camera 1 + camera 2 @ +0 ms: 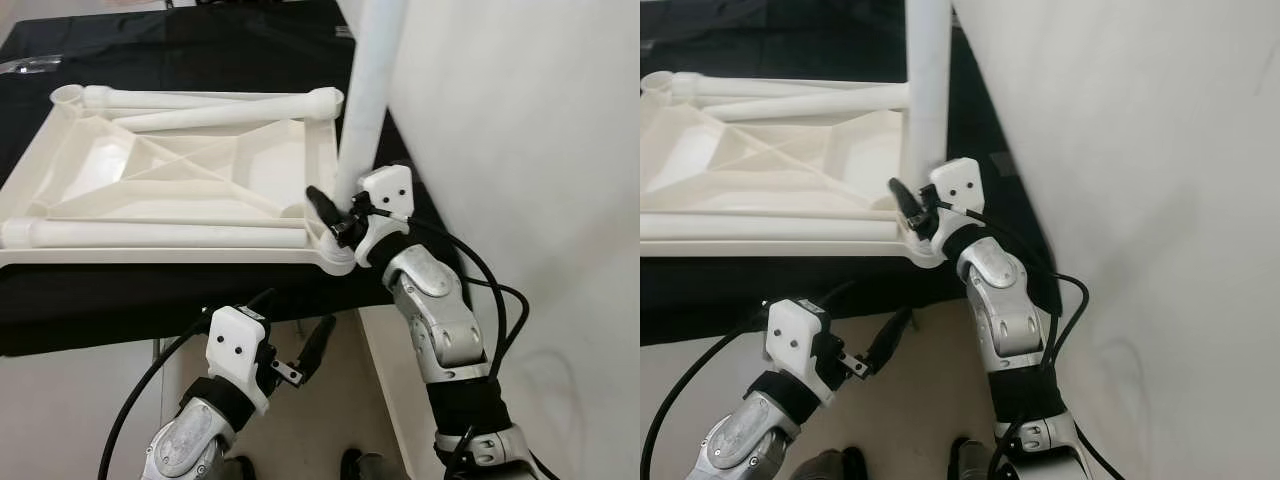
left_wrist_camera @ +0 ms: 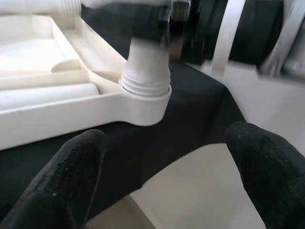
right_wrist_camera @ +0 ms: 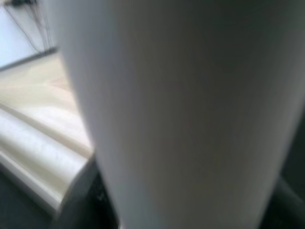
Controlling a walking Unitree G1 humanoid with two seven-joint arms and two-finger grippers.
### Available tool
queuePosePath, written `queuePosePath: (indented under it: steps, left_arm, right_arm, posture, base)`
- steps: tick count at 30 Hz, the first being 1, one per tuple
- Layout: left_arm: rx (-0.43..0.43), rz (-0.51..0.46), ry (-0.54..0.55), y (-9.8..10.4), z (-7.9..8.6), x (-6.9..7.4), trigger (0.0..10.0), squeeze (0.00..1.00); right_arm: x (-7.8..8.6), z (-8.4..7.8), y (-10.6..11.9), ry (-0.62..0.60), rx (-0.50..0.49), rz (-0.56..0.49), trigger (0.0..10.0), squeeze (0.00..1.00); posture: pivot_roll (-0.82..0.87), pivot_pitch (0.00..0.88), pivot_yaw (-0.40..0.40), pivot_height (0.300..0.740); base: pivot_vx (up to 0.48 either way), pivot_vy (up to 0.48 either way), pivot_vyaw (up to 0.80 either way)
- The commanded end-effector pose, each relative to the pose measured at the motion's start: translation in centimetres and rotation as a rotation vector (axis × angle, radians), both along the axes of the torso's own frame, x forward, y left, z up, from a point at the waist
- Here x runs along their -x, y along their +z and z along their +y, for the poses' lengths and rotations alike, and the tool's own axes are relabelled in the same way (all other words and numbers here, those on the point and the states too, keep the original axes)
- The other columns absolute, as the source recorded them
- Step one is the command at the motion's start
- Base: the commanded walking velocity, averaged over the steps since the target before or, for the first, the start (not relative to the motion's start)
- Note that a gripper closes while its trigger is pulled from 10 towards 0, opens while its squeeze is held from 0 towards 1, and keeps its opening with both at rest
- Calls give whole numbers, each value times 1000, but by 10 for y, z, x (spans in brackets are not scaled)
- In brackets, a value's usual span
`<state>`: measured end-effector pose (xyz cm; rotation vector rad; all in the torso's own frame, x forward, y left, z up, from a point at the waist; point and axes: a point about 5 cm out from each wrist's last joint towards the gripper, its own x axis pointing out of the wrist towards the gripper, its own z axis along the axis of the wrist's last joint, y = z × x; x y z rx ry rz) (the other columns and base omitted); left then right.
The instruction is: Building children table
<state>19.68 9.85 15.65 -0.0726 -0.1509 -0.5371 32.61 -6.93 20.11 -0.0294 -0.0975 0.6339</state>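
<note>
Tabletop [image 1: 170, 190]: white, upside down on a black cloth [image 1: 200, 300].
Upright leg [image 1: 365, 100]: stands in the near right corner socket.
Right gripper [image 1: 335, 215]: apparently clamped around the leg's base.
Left gripper [image 1: 295, 335]: fingers spread, holding nothing, below the near edge.
Loose legs [image 1: 200, 110]: lying on the tabletop.

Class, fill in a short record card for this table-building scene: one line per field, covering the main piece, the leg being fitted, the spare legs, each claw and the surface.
Main piece: upturned white plastic tabletop, ribbed underside up
Leg being fitted: white plastic tube leg, upright in the corner socket nearest the robot's right
Spare legs: three white tubes lying in the tabletop
Right claw: closed on the upright leg's base
Left claw: open, below the table edge
Surface: black cloth
</note>
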Motion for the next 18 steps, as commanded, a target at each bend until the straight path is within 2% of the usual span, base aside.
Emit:
queuePosePath:
  steps: [1,3,4,5,6,8,9,10,12,18]
  left_arm:
    - [-2,32,-4,-6,-1,2,10000,0]
    - [-2,33,-6,-6,-1,2,10000,0]
    - [-2,33,-9,-5,-1,3,10000,0]
    - [-2,33,-9,-5,-1,3,10000,0]
    - [-2,33,-10,-5,-2,3,10000,0]
    - [-1,34,-10,-5,-2,3,10000,0]
    - [0,34,-8,-5,-2,3,10000,0]
    - [0,34,-8,-5,-2,3,10000,0]
    - [0,35,-8,-5,-2,3,10000,0]
    - [-3,37,-10,-6,-2,4,10000,0]
  right_arm:
    - [3,11,-9,100,26,69,10000,1000]
    - [1,10,-6,136,32,66,10000,1000]
    - [-5,6,2,207,41,31,10000,0]
    - [-5,6,2,207,41,31,10000,0]
    - [-11,3,10,278,60,-5,10000,0]
    - [-14,1,14,312,83,-22,10000,0]
    - [-15,-1,20,411,110,-42,10000,0]
    - [-15,-1,20,411,110,-42,10000,0]
    - [-12,-4,27,565,111,-46,10000,0]
    - [-14,-11,34,694,154,-58,10000,0]
  posture:
    - [33,250,-53,740]
    - [35,250,-52,740]
    - [39,249,-53,740]
    - [39,249,-53,740]
    - [43,249,-53,740]
    - [45,249,-54,740]
    - [49,250,-52,740]
    - [49,250,-52,740]
    - [56,248,-50,740]
    - [74,250,-52,740]
  base:
    - [0,0,0]
    - [0,0,0]
    - [0,0,0]
    - [0,0,0]
    - [0,0,0]
    - [0,0,0]
    - [0,0,0]
    - [0,0,0]
    - [0,0,0]
    - [0,0,0]
